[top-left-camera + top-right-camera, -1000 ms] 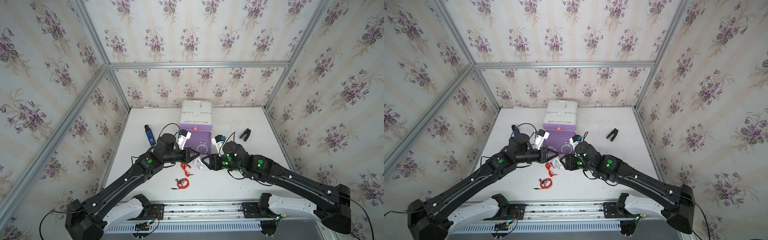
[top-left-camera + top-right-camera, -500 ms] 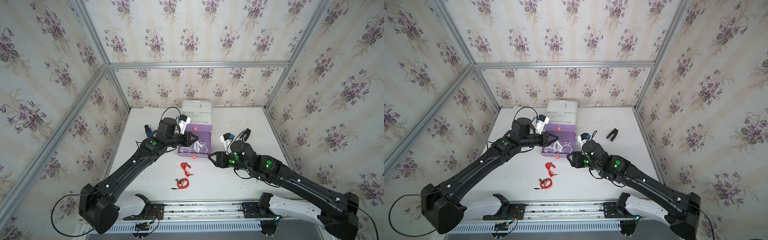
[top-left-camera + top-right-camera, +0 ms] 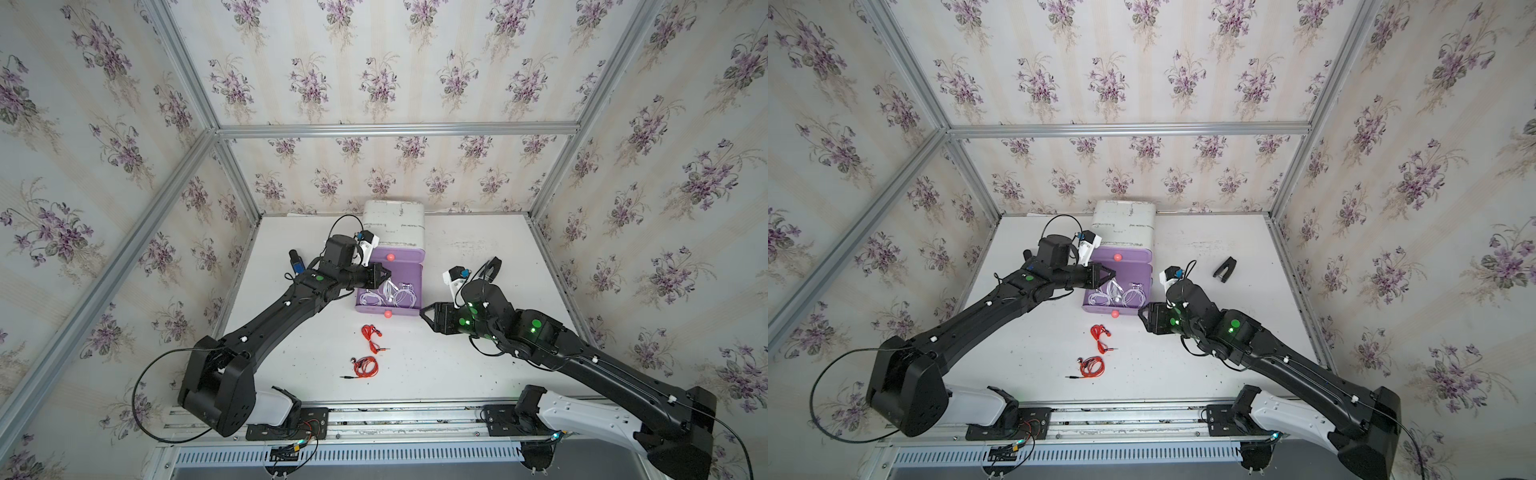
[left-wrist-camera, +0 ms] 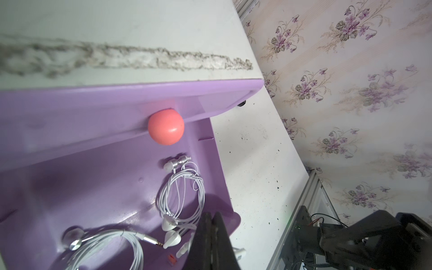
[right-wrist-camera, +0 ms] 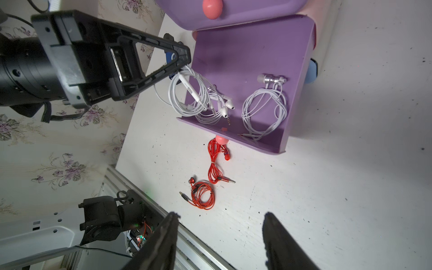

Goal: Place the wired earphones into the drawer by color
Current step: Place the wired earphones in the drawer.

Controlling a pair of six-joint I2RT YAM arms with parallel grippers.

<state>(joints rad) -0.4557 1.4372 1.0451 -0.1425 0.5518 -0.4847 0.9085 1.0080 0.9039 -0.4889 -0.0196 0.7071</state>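
**Other stuff on & near the table**

White table (image 3: 478, 249) has lots of tiny dark specks. A small blue & black gadget (image 3: 296, 262) lies near the table's left edge, toward the back. A small black clip-like thing (image 3: 1225, 268) lies on the right side, also toward the back, well apart from the gadget. Walls (image 3: 374, 62) have purple flower paper. Silver metal bars (image 3: 395, 129) run along the corners. Metal rail (image 3: 395, 419) sits at the front, w/ a little board & wires (image 3: 291, 449).

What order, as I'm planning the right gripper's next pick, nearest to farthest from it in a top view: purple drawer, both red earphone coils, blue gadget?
1. Purple drawer, beside the right gripper.
2. Red coil nearer the drawer.
3. Other red coil, nearer the front edge.
4. Blue gadget, far left.
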